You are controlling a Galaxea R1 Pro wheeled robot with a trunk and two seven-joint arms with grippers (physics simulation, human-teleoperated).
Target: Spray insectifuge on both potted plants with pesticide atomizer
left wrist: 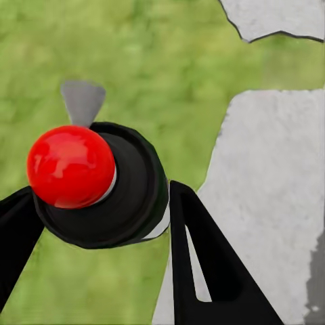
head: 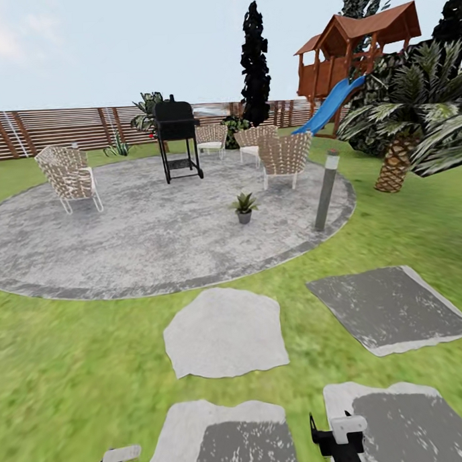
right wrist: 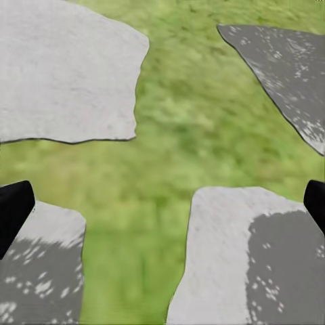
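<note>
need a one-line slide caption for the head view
Round patio with one potted plant, a black grill, wicker chairs and a bollard lamp, seen across lawn and stepping stones.

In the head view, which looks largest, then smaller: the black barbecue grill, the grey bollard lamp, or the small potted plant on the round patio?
1. Black barbecue grill
2. Grey bollard lamp
3. Small potted plant

The grill stands farther away, so its lead is safe.
</note>
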